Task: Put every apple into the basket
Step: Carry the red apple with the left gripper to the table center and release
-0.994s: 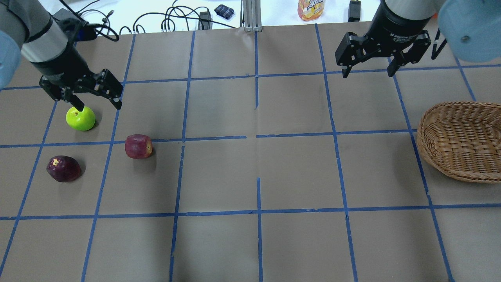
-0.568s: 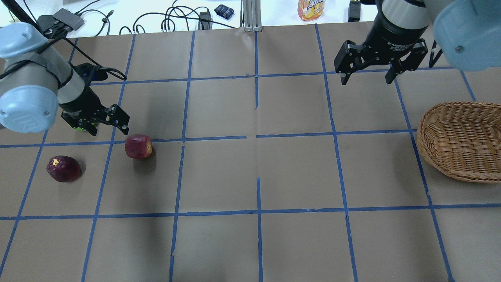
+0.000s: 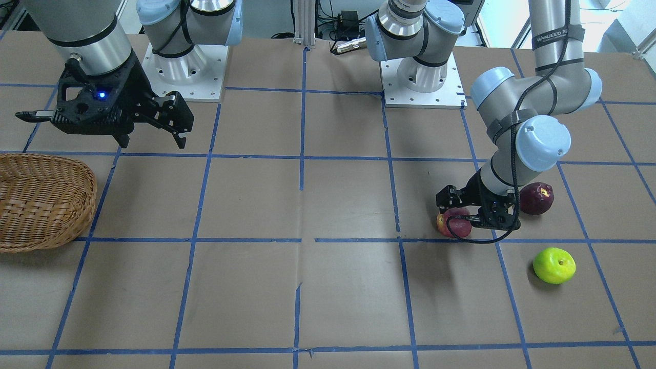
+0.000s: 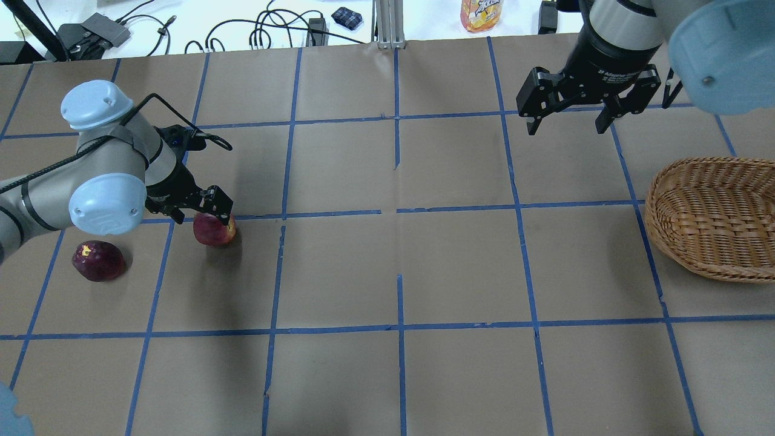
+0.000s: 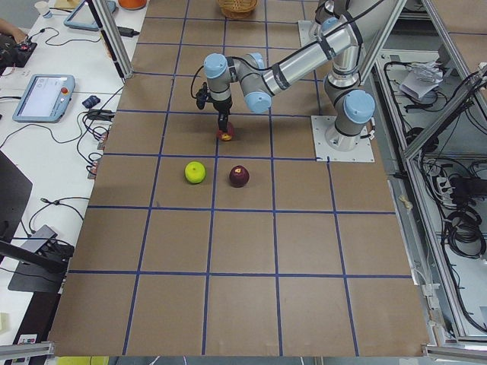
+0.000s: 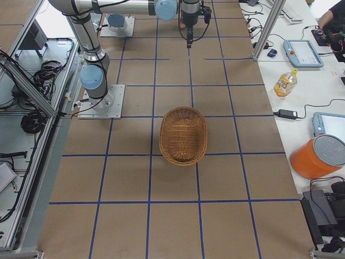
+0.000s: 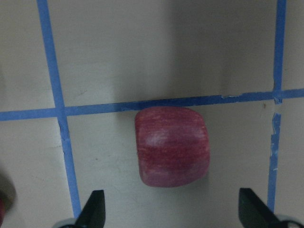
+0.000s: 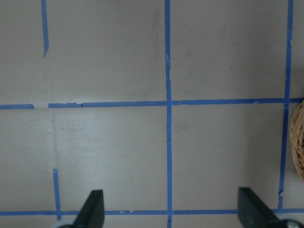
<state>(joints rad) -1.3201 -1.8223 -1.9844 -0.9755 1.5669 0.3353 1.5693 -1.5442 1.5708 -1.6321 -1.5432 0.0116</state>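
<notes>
The red apple (image 4: pixel 213 230) lies on its side on the table; it also shows in the left wrist view (image 7: pixel 172 146). My left gripper (image 4: pixel 198 211) is open and hovers right over it, jaws wide on either side, not touching. The dark purple apple (image 4: pixel 98 260) lies to its left. The yellow-green apple (image 3: pixel 554 265) shows in the front view; my left arm hides it in the overhead view. The wicker basket (image 4: pixel 666 212) stands empty at the far right. My right gripper (image 4: pixel 566 128) is open and empty, above the table at the back right.
An orange juice bottle (image 4: pixel 481 13), cables and small devices lie on the white bench beyond the table's back edge. Blue tape lines grid the brown table. The basket's edge shows at the right of the right wrist view (image 8: pixel 298 142).
My left arm has swung from above the yellow-green apple to the right and down over the red apple, still open. The right gripper has barely shifted. The apples have not moved.
</notes>
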